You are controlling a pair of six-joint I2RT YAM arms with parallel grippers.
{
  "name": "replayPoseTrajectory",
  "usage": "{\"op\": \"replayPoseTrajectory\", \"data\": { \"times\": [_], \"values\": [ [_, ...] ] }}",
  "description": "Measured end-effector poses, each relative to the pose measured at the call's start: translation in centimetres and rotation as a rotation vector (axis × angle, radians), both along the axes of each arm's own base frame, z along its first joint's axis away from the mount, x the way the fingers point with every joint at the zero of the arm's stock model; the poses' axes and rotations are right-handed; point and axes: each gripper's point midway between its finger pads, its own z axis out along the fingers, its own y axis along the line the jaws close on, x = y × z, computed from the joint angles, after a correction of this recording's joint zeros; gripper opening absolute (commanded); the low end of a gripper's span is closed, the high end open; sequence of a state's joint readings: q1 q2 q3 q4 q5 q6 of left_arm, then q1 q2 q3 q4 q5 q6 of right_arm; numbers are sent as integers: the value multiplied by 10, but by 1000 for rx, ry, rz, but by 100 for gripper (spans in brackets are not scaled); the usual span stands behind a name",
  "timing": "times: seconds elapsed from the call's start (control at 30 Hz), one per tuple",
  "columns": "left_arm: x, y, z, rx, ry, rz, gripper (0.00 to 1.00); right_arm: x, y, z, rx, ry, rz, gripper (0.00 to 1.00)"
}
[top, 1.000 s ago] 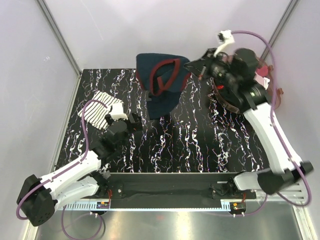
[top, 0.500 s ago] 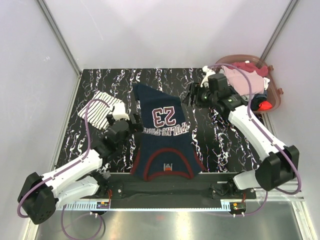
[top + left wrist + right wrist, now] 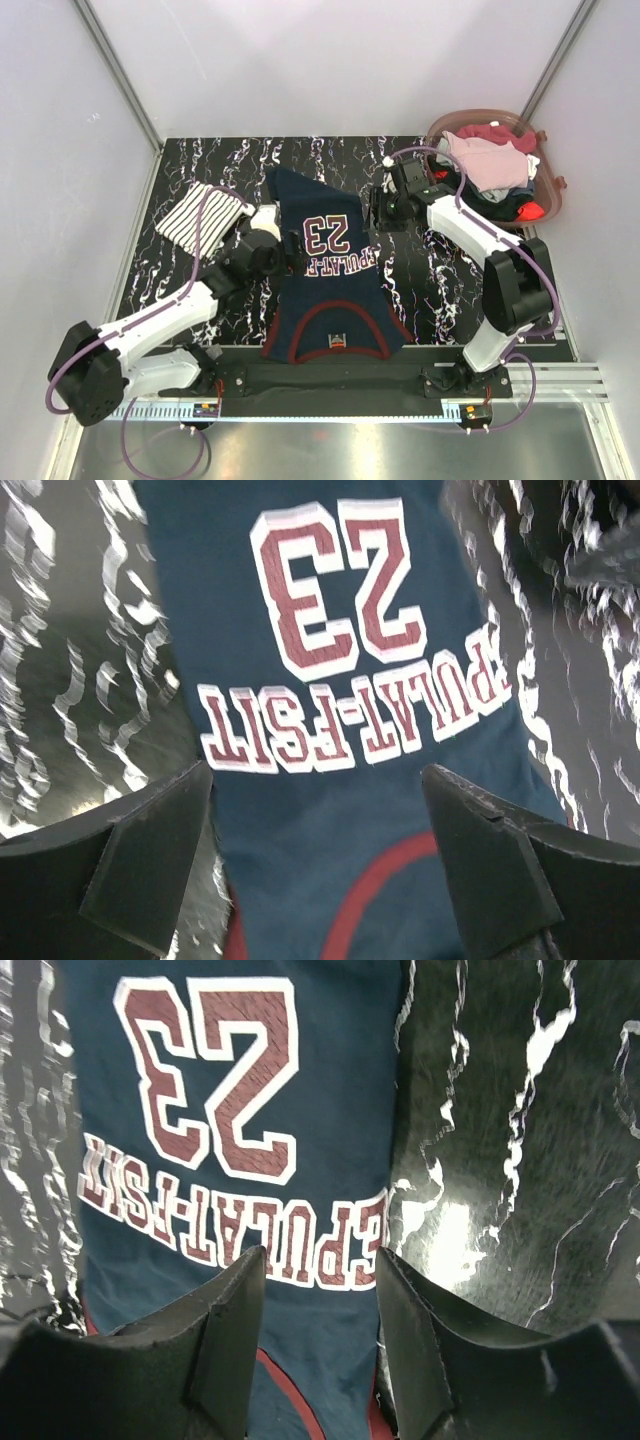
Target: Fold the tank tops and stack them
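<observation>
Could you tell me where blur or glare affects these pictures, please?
Left wrist view: the white veins of the table smear with motion blur at both sides; the print on the navy tank top is readable. Right wrist view: a bright glare patch on the table beside the top; the left edge is blurred. Top external view: evenly lit, sharp.

The navy tank top (image 3: 325, 270), at the centre of the overhead view, carries a large dark red number 23 (image 3: 340, 585) outlined in white. Below it in the left wrist view runs a line of block lettering (image 3: 350, 720), seemingly "PULAT-FSIT", though the spelling is uncertain. A small patch (image 3: 335, 340) near the neckline is too small to read.
</observation>
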State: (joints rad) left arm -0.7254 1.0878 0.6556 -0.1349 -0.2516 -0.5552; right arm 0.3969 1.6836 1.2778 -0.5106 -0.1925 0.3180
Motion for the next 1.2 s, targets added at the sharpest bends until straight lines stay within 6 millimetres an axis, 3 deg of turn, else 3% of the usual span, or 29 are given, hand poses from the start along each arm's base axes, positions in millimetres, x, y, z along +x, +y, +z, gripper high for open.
{"op": "replayPoseTrajectory", "data": {
  "times": [0.2,0.4,0.47,0.57,0.63,0.77,0.87,1.0,1.03,1.07,1.13,1.2],
  "values": [
    [-27,-7,-39,17,198,-49,81,-8,-3,-19,-11,42,-8,56],
    [-63,-4,-64,29,331,-87,77,-25,-8,-44,-14,97,-19,61],
    [-72,-3,-69,43,366,-99,70,-34,-10,-55,-16,125,-22,61],
    [-77,-5,-77,56,400,-110,69,-41,-8,-63,-2,159,-18,61],
    [-79,-4,-86,76,429,-109,67,-39,-3,-66,17,161,-14,52],
    [-82,-1,-104,118,482,-100,66,-36,2,-74,40,175,-11,49],
    [-82,0,-112,133,499,-96,56,-36,4,-77,45,183,-9,45],
    [-78,0,-116,138,503,-87,22,-35,5,-80,49,186,-11,30],
    [-77,1,-117,141,502,-85,7,-35,6,-82,48,189,-12,28],
    [-75,1,-117,137,503,-77,1,-35,6,-84,47,193,-12,25],
    [-70,3,-116,136,502,-73,0,-37,7,-89,40,206,-8,6],
    [-60,7,-114,120,506,-58,0,-38,8,-94,34,216,-5,0]
  ]
}}
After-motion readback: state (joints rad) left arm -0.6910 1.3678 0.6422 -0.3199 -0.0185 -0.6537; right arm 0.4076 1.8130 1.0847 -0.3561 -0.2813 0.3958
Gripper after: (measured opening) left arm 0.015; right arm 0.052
